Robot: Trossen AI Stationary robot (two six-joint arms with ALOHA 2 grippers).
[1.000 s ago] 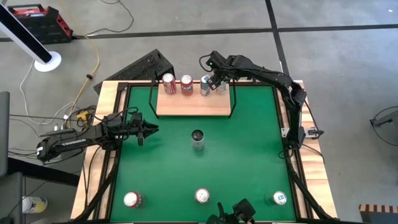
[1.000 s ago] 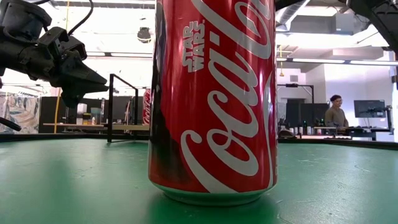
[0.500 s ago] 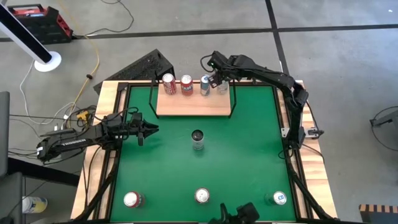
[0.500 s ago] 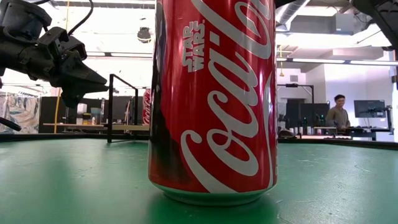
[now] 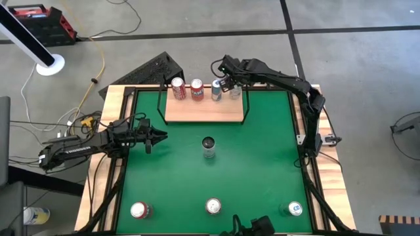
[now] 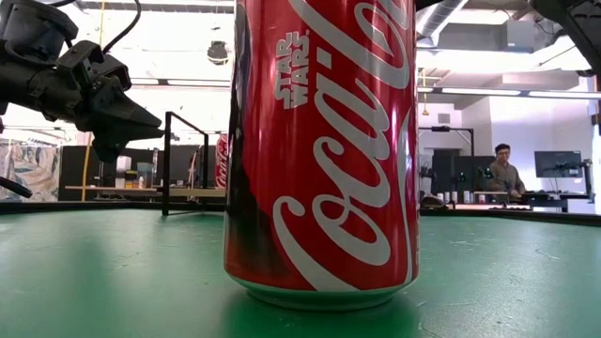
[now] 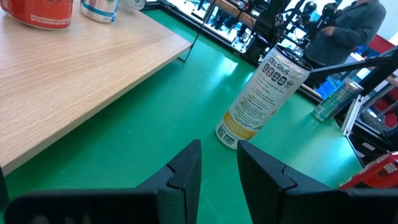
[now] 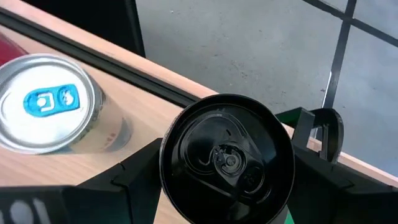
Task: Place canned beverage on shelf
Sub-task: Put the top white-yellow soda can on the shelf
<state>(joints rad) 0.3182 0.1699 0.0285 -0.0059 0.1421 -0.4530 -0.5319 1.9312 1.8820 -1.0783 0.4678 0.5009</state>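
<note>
The light-wood shelf (image 5: 203, 110) with black rails lies at the table's far side. On it stand two red cans (image 5: 187, 88), a blue-and-silver can (image 5: 216, 90) and a black-topped can (image 5: 234, 91). My right gripper (image 5: 228, 81) is closed on the black-topped can (image 8: 227, 155), one finger (image 8: 140, 174) on either side of it. The can stands on its base on the board. My left gripper (image 5: 159, 136) waits at the table's left, open by a narrow gap and empty (image 7: 219, 155). It points at an upright Celsius can (image 5: 209, 147).
Three more cans stand along the near edge (image 5: 139, 210), (image 5: 213, 206), (image 5: 294, 208). The middle one, a red cola can (image 6: 319, 150), fills the low view. Green felt (image 5: 262, 151) lies between the shelf and these cans. A person (image 6: 507, 174) sits in the room behind.
My right gripper has drawn back a little toward the table's far edge. The black-topped can stays standing on the shelf and shows more fully from above.
</note>
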